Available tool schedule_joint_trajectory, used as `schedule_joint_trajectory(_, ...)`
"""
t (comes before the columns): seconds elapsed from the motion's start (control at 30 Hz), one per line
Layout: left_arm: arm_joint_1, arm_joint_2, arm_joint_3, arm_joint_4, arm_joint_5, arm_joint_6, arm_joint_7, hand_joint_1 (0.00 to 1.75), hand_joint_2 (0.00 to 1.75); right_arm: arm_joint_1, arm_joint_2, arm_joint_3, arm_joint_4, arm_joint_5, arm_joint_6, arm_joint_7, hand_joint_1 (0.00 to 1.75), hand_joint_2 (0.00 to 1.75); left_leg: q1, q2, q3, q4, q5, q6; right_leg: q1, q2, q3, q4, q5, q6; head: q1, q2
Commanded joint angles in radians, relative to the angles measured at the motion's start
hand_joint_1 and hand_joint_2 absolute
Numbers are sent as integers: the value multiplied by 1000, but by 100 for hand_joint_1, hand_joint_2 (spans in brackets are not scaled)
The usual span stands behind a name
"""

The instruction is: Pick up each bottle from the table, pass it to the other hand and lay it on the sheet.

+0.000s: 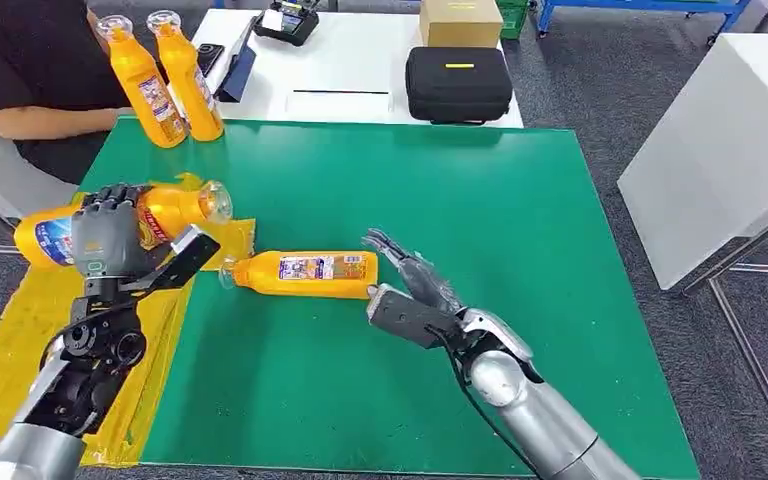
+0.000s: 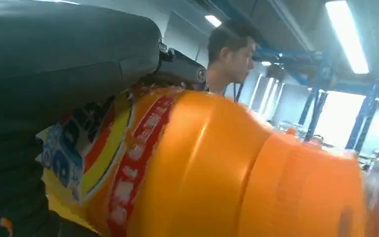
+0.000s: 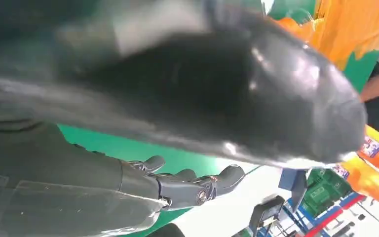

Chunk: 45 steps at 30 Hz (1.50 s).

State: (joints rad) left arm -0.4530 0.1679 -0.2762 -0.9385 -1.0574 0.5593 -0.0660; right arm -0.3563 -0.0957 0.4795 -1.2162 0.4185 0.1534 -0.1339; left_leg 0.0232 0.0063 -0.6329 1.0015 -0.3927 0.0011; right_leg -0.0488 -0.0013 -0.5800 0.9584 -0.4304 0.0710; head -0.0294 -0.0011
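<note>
Two bottles upright at the table's far corner | held bottle (image 1: pixel 110 225) gripped by left hand (image 1: pixel 108 238) over yellow sheet (image 1: pixel 20 350); to be lowered flat | right hand (image 1: pixel 415 290) kept spread, empty, beside lying bottle (image 1: pixel 305 273)

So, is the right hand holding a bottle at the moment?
No, the right hand is open beside the bottle lying on the green mat.

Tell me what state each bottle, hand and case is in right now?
Held bottle: gripped by left hand, lying sideways above the yellow sheet.
Lying bottle: on its side on the green mat.
Two bottles: upright.
Right hand: open, empty.
Black case: closed.
</note>
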Motion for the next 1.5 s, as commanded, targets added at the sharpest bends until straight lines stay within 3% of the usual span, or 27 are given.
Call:
schedule_joint_trajectory(0.03, -40, -49, 22, 122, -71, -64, -12, 0, 0, -79, 14, 49, 134, -5, 4, -15, 0, 0, 0, 0, 2, 0, 0, 1, 1, 0, 2, 0, 0, -4, 0, 0)
schedule_joint_trajectory(0.5, -17, -83, 50, 94, -70, -93, -66, 0, 0, -75, 16, 47, 164, -4, -5, -22, 0, 0, 0, 0, 2, 0, -1, 1, 1, 0, 2, 0, 0, -4, 0, 0)
schedule_joint_trajectory(0.67, 5, -116, 108, 29, 66, -118, -112, 0, 0, -76, 16, 42, 169, 0, -12, -13, 0, 0, 0, 0, 3, 1, -2, 1, 1, 0, 4, 0, -1, -6, 0, 0)
schedule_joint_trajectory(0.77, 76, -168, 231, -128, 422, -163, -222, 0, 0, -83, 12, 54, 180, 40, -37, 20, 0, 0, 0, 0, 3, 1, -2, 1, 1, 0, 4, 0, -1, -6, 0, 0)
schedule_joint_trajectory(0.87, 127, -152, 235, -227, 509, -186, -210, 0, 0, -101, 18, 60, 203, 58, -49, 27, 0, 0, 0, 2, 1, 0, -1, 1, 0, 2, 1, 0, 0, -4, 0, 0)
schedule_joint_trajectory(0.9, 127, -152, 235, -227, 509, -186, -210, 0, 0, -101, 18, 60, 203, 58, -49, 27, 0, 175, 0, 3, 2, 1, -2, 1, 1, 3, 2, 1, -1, -5, 0, 0)
schedule_joint_trajectory(1.0, 214, -144, 269, -385, 799, -219, -245, 0, 0, -161, 36, 84, 259, 147, -101, 108, 0, 175, 0, 4, 1, 0, -1, 0, 1, 4, -1, 0, 0, -4, 0, 0)
schedule_joint_trajectory(1.1, 273, -89, 209, -507, 1001, -241, -256, 0, 0, -255, 67, 110, 338, 249, -118, 192, 0, 175, 0, 8, 1, 1, -2, 1, 1, 8, -2, 1, 0, -4, 0, 0)
schedule_joint_trajectory(1.33, 267, -65, 152, -514, 1056, -225, -266, 0, 0, -293, 82, 122, 391, 309, -120, 210, 0, 175, 0, 2, 2, 0, -1, 1, 1, 1, 1, 1, -1, -6, 0, 0)
schedule_joint_trajectory(1.5, 294, -14, 46, -590, 1170, -216, -307, 0, 0, -404, 171, 160, 567, 376, -89, 217, 0, 175, 0, 6, 1, 1, -1, 0, 1, 5, -1, 2, 0, -5, 0, 0)
